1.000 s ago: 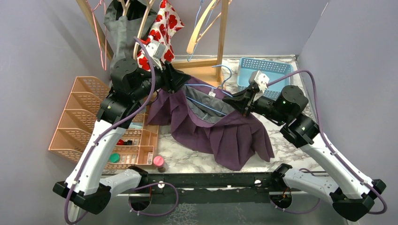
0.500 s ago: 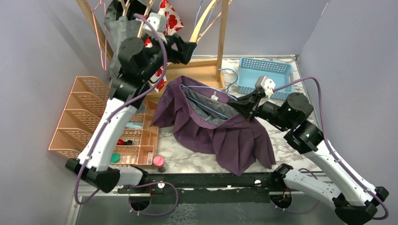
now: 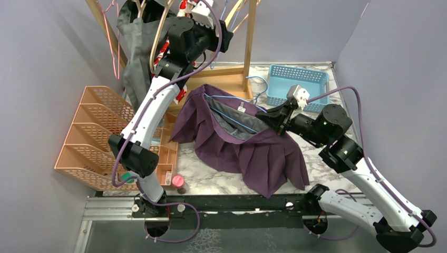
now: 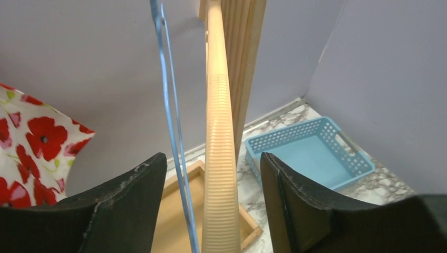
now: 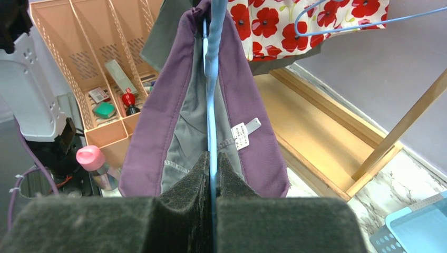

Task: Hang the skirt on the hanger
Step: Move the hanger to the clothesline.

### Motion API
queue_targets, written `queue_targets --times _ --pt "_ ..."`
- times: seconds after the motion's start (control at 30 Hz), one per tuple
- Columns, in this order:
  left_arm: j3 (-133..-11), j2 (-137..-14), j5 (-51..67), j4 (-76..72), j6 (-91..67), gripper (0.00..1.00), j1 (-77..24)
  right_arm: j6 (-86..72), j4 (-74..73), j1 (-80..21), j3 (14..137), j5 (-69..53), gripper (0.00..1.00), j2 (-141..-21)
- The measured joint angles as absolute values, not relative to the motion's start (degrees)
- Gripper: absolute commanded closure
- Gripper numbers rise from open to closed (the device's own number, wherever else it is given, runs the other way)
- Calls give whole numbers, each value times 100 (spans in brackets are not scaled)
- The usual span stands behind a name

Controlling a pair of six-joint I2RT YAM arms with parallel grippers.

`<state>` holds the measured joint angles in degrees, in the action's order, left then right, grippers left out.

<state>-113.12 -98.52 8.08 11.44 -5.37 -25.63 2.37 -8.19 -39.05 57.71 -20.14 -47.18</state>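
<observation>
The purple skirt hangs above the marble table with its grey-lined waistband open. A blue wire hanger runs inside the waistband. My right gripper is shut on the hanger's wire at the skirt's right end. In the right wrist view the wire passes between my closed fingers and the skirt hangs around it. My left gripper is open, high up at the wooden rack. In the left wrist view its fingers straddle a beige ribbed hanger arm and a thin blue wire hanger.
The wooden rack at the back holds a grey garment and a red poppy-print garment. A blue basket stands back right. An orange organiser stands at the left, with a pink-capped bottle near it.
My left gripper has left the skirt's left end and moved over to the hangers on the rack. My right gripper has shifted slightly, still holding the hanger.
</observation>
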Motion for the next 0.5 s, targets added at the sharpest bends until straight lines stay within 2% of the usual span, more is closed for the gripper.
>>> queue_targets --times 0.07,0.17,0.2,0.23,0.5 --pt "-11568 -10007 799 1238 -458 56 -2563 235 -819 -3905 5771 -2010 99 -4718" --pt "-11675 -10095 650 1326 -305 89 -2563 235 -819 -3905 5771 -1999 99 -4718" --pt "-11677 -10103 587 1345 -235 97 -2563 237 -821 -3905 5771 -1994 99 -4718" --pt "-11677 -10119 528 1367 -196 100 -2563 237 -821 -3905 5771 -1994 99 -4718" --pt "-11736 -10127 -287 1538 156 100 -2716 237 -823 -3905 5771 -1951 99 -4724"
